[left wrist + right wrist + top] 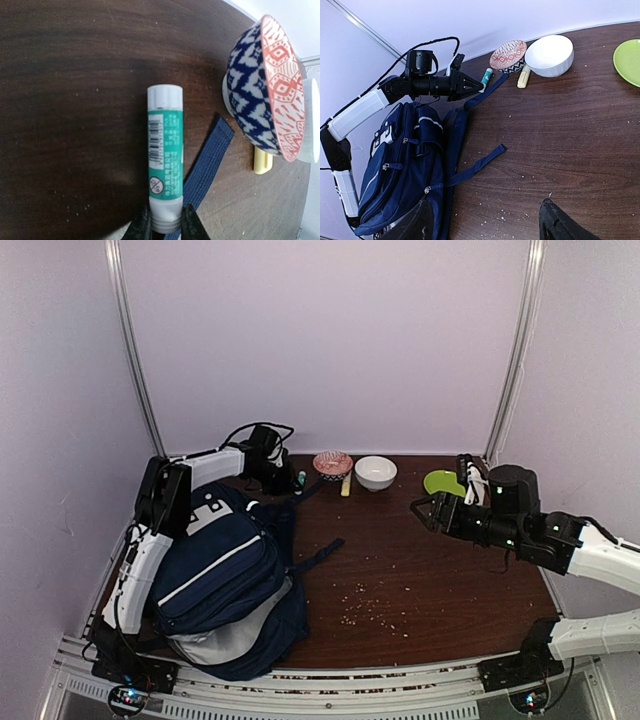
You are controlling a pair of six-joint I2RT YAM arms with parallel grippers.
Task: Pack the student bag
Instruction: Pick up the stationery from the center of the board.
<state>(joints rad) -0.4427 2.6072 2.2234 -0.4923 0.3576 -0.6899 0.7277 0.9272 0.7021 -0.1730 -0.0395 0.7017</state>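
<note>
Down at the lower left of the top view lies the student bag, flat on the table. Its long axis runs from the upper left toward the bottom edge, and grey lining shows at its lower end. Just above it in that view, the left gripper has a glue stick by its ribbed end. The jaws stand narrow, one finger against each side, and the stick lies in line with the fingers, white cap pointing away.

The bag therefore lies below those jaws in the top view, with its lined mouth at the end farthest from them. I judge the coming move turns on carrying the stick back along the bag's length to that opening. The left arm is much the nearer. The right gripper hovers at the right of the frame, well apart from the bag, jaws wide with nothing between them.

Whether the mouth gapes enough I cannot tell — the left arm covers the bag's upper left, and the right wrist view cuts off its lower end. A navy strap runs just beside the stick — perhaps under it.
</note>
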